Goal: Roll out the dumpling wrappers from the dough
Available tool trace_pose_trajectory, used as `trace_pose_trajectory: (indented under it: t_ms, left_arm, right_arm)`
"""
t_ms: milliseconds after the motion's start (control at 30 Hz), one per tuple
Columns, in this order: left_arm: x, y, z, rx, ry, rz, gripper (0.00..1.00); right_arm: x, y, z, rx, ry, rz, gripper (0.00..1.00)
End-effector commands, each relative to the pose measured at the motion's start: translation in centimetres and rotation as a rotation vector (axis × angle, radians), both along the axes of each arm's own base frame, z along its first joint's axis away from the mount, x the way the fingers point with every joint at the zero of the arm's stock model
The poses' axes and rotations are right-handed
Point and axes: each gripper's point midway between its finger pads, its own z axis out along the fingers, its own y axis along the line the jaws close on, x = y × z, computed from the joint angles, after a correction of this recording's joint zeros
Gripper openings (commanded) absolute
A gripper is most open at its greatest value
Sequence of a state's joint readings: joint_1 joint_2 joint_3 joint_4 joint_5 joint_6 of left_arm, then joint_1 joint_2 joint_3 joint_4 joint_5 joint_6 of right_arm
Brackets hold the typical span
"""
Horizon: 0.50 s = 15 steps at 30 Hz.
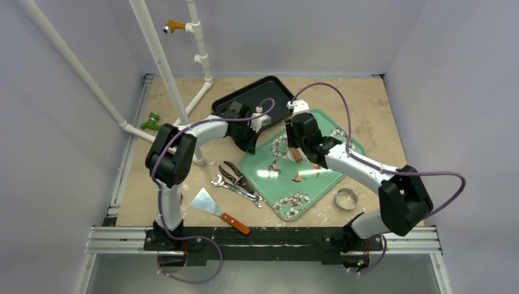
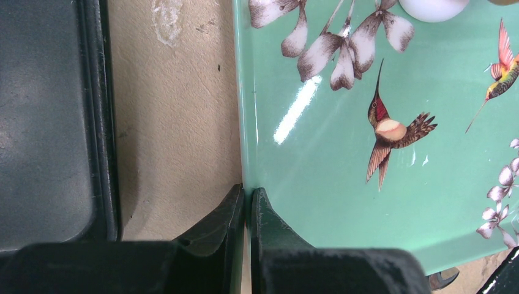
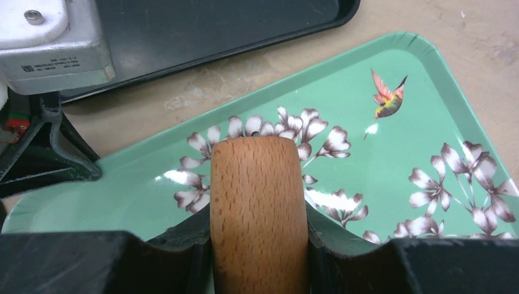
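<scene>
Left claw (image 2: 247,196): shut, fingers pressed together on the rim of the green tray (image 2: 343,202), one finger on the table side and one on the tray side.

Green tray contents: one piece of white dough (image 2: 431,7), ahead and to the right of the left claw. Only its near edge shows, so I cannot tell whether it is flat or a lump. The tray is printed with hummingbirds and blossoms.

Black tray (image 2: 43,122): on the table just left of the left claw, with a strip of table between the two trays.

Right claw (image 3: 257,233): partly open, gripping a wooden roller (image 3: 257,184) that sticks out ahead over the green tray.

Ring (image 1: 346,199): on the table behind the right claw, off the tray.

Writing: a small label (image 3: 46,63) with a square code on the left arm's grey block. The print is too small to read.
</scene>
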State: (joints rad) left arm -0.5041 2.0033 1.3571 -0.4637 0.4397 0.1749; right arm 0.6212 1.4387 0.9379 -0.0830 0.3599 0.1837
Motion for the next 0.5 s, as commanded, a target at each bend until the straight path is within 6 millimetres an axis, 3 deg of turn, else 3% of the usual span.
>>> trace_pose_trajectory:
  t_ms: [0,167,333,467]
  left_arm:
    - [-0.6,0.2,-0.2,-0.002,0.005,-0.025,0.0]
    - [-0.7,0.2,-0.3,-0.002,0.007,-0.026,0.0]
    - [-0.7,0.2,-0.3,-0.001,0.006,-0.026,0.0]
    - [-0.6,0.2,-0.2,-0.003,0.004,-0.025,0.0]
  right_arm:
    - [-0.6,1.0,-0.6,0.079,0.021,0.018,0.0]
    - [-2.2,1.3,-3.0,0.122,0.098,0.029,0.0]
    - [-2.9,1.6,-3.7,0.167,0.111,0.033,0.0]
    - [-3.6,3.7,-4.8,0.257,0.145,0.078,0.0]
